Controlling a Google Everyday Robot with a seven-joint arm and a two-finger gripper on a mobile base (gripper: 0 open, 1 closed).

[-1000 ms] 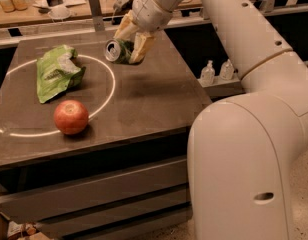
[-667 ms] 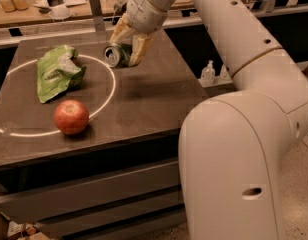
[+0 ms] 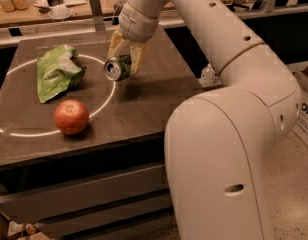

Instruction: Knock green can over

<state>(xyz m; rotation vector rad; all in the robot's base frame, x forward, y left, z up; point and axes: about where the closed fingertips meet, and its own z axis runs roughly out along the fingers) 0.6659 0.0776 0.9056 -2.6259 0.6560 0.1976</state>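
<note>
Reaching down from the white arm (image 3: 214, 29), the hand (image 3: 123, 62) hangs over the rear middle of the dark counter (image 3: 149, 101), wrist up and tips down. Its two pale yellow fingers (image 3: 139, 56) are spread apart in a narrow V and are not pinched together. The green can (image 3: 119, 68) hangs on its side right at those tips, its silver top turned toward the camera and its dark patterned body pointing back between the fingers. The finger on the picture's right seems to touch the can's side, though the contact is hard to make out; the other finger stands just above and behind the can's rim.

The can hangs just above the thin white ring (image 3: 110, 91) marked on the counter. Inside the ring, toward the picture's left, lies a crumpled light green snack bag (image 3: 56, 71), near the can but apart from it. A red apple (image 3: 71, 117) sits nearer the front edge, below the bag and well apart from the can. The robot's broad white body (image 3: 229, 174) fills the lower right, in front of the counter's corner.
</note>
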